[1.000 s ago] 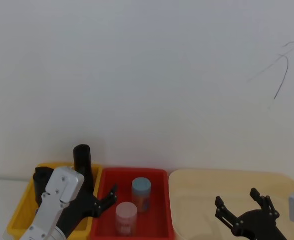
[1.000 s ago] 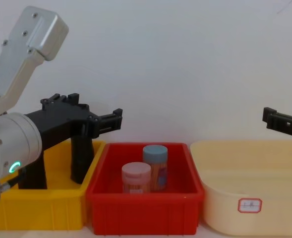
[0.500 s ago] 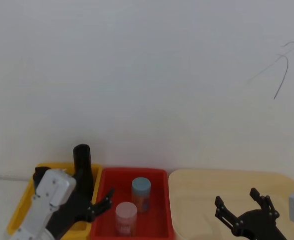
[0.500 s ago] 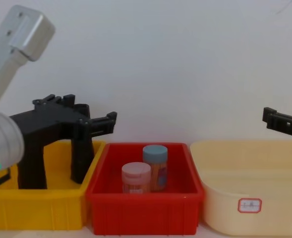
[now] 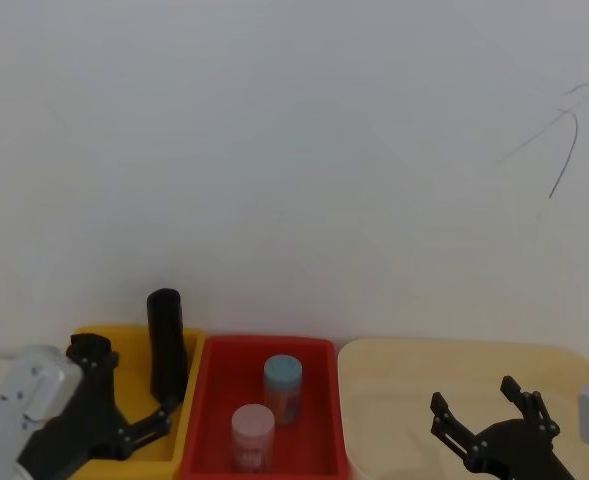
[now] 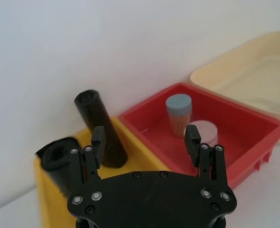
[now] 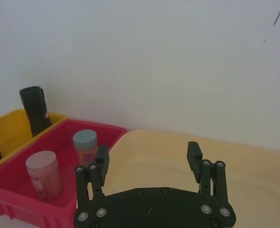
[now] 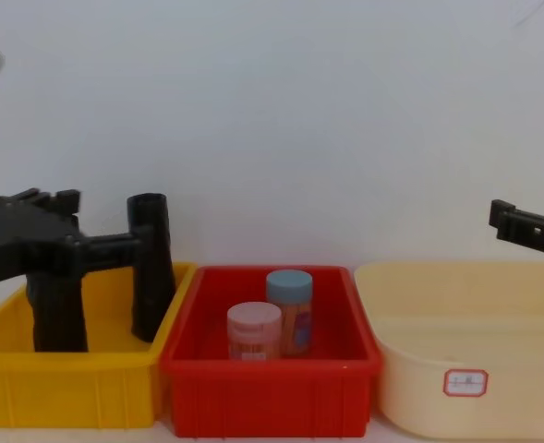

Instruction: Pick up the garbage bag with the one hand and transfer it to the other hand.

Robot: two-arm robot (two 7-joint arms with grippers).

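- Cream tub (image 8: 507, 411), far right: right gripper (image 7: 148, 151) hangs over it, jaws spread, empty. Risk: handover spot is well apart from the bag, so a long carry. A weak pinch could drop the roll en route.
- Left side: yellow bin (image 8: 68, 399) holds both rolls. A finger catching its wall on the way in could shove or tip it.
- At its near-left: left gripper (image 6: 145, 137), jaws wide, nothing held, aimed at the rolls but short of them.
- Black bag (image 6: 99, 128) leans at the bin's far-right corner, beside the red bin (image 8: 262, 399). Round, matte & tilted, so an off-centre squeeze may pop it out or knock it over.
- Just left of it: other roll (image 6: 54, 159), a look-alike. Poss. wrong pick, or both nudged.
- Smallest: 2 jars (image 8: 253, 334) in the red bin. A falling bag could topple them.
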